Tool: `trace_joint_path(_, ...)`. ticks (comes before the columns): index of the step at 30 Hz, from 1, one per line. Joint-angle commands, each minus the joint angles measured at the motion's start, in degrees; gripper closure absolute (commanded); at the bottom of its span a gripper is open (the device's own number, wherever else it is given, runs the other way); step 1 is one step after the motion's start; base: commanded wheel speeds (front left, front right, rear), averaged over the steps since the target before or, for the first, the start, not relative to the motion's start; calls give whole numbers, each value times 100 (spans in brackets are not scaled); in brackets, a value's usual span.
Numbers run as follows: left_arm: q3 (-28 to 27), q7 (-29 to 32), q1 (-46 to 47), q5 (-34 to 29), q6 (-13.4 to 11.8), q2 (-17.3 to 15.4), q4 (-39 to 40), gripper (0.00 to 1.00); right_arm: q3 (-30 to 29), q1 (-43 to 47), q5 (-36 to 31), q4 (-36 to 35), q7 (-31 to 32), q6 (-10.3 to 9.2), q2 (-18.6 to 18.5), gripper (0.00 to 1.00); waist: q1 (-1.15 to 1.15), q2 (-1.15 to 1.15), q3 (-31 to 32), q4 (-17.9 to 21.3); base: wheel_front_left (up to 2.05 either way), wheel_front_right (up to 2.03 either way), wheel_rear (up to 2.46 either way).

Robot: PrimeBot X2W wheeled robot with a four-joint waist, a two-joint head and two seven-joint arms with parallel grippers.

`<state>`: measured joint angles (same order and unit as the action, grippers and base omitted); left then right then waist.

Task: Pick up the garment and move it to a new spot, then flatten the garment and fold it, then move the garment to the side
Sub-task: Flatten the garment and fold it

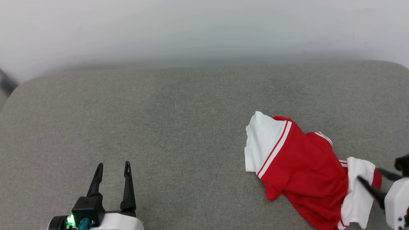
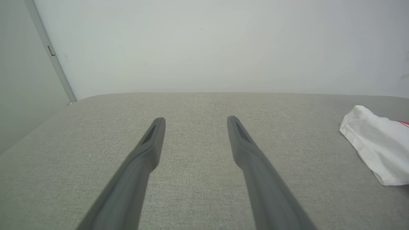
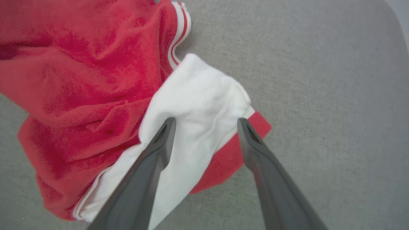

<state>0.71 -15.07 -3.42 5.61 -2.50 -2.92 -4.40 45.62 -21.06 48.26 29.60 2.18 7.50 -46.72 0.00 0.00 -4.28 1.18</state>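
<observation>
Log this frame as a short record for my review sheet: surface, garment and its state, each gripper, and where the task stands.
surface: grey fabric-covered, with a pale wall behind it
garment: red T-shirt with white sleeves, lying on the robot's right side of the surface
garment state: crumpled, neither flattened nor folded
left gripper: open, over bare surface, well apart from the garment
right gripper: open, fingers spread over a white sleeve, nothing pinched
task stage: flattening and folding not yet done

Soft, even, bright light casts faint shadows, and the garment point(image 3: 80, 80) looks blurred in the right wrist view.
</observation>
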Motion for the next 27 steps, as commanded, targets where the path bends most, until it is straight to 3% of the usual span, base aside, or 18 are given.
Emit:
trace_joint_path(1,-30,-15,0,-65,63,-6,-31,0,-292,139,-152,-41,-231,-2,10,0,0,0,120,54,0,0,0)
trace_joint_path(5,-35,-15,262,-186,202,-149,-102,0,-1221,265,-666,-200,-804,-2,154,0,0,0,244,113,0,0,0)
trace_joint_path(8,36,-15,585,-286,361,-326,-331,0,-2074,452,-1298,-395,-1265,-2,475,0,0,0,292,154,0,0,0)
trace_joint_path(12,243,171,1289,-405,604,-554,-600,0,-3292,819,-2258,-950,-1556,-2,1253,0,0,0,303,196,0,0,0)
trace_joint_path(16,598,729,2123,-412,862,-812,-771,0,-4285,1390,-3142,-1814,-1665,-2,2346,0,0,0,235,250,0,0,0)
trace_joint_path(17,598,729,2123,-412,862,-812,-771,0,-4285,1390,-3142,-1814,-1665,-2,2346,0,0,0,235,250,0,0,0)
trace_joint_path(22,1401,1575,3155,-7,982,-969,-885,0,-4842,1917,-3856,-2647,-1710,-2,3463,0,0,0,68,335,0,0,0)
trace_joint_path(23,1671,1763,3364,157,982,-1030,-898,0,-4850,1978,-3934,-2737,-1714,-2,3618,0,0,0,28,360,0,0,0)
trace_joint_path(24,2282,2127,3855,515,979,-1232,-921,0,-4823,2081,-4062,-2876,-1719,-2,3862,0,0,0,-81,418,0,0,0)
trace_joint_path(27,3233,2739,4505,1163,984,-1452,-976,0,-4733,2119,-4214,-2987,-1730,-2,4032,0,0,0,-256,519,0,0,0)
